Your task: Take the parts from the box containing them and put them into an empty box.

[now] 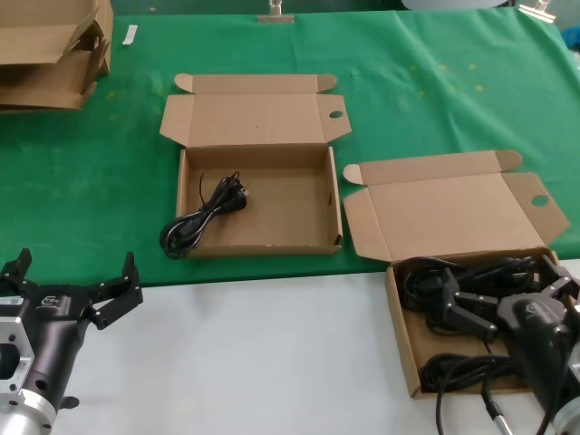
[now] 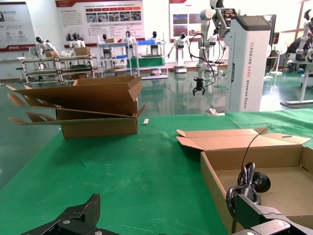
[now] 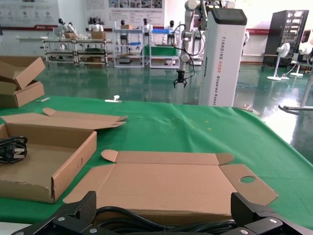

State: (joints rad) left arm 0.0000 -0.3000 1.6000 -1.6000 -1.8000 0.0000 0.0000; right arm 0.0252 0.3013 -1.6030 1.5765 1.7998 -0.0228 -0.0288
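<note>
Reaching down over the full box (image 1: 404, 349) at the table's near right, my right gripper (image 1: 494, 304) hangs with fingers spread wide above the coiled cords (image 1: 435, 276), gripping nothing; its wrist view shows both fingers (image 3: 66, 218) straddling a cord (image 3: 146, 225) with the lid (image 3: 166, 183) beyond. My left gripper (image 1: 68, 290) waits low at the near left over the white table (image 1: 263, 353), fingers open and empty, forearm angled toward the green cloth (image 1: 82, 190). One cord (image 1: 204, 213) lies in the other box (image 1: 263, 243) at centre, its coil draped over the front left wall, stacked cardboard (image 1: 50, 50) sitting far left.
</note>
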